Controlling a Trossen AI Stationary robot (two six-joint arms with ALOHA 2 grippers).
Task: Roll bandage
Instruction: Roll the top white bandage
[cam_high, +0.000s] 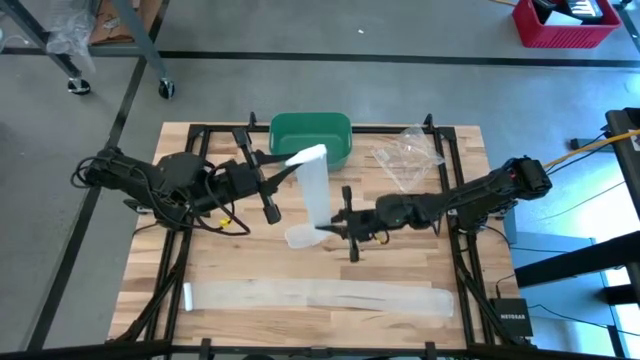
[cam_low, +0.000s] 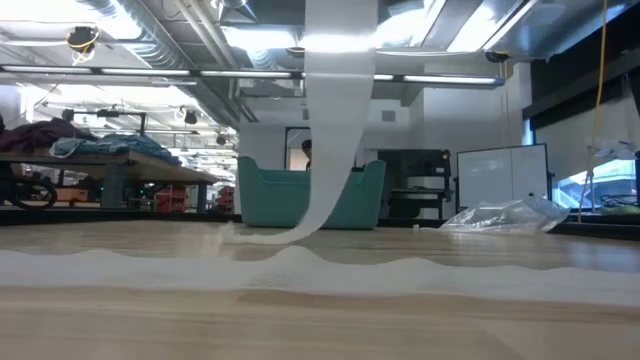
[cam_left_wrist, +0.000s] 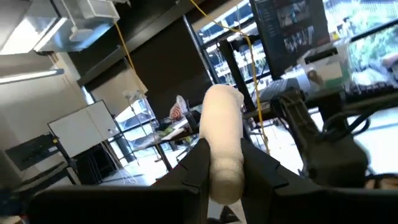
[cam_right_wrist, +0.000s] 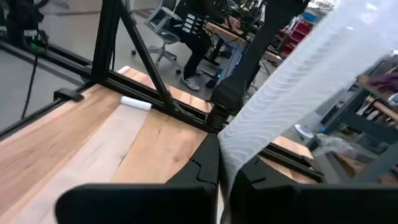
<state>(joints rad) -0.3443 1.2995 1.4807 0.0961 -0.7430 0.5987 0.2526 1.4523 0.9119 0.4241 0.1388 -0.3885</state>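
White gauze bandage (cam_high: 316, 190) hangs as a strip between 2 grippers above the table (cam_high: 250, 270). Its rolled end sits clamped between the jaws of the left gripper (cam_high: 290, 165); the lower end is pinched in the shut right gripper (cam_high: 335, 228). A slack tail seems to pool on the wood below. If the right pinch is shallow, tension from rolling could pull the strip free, or wind it skewed.
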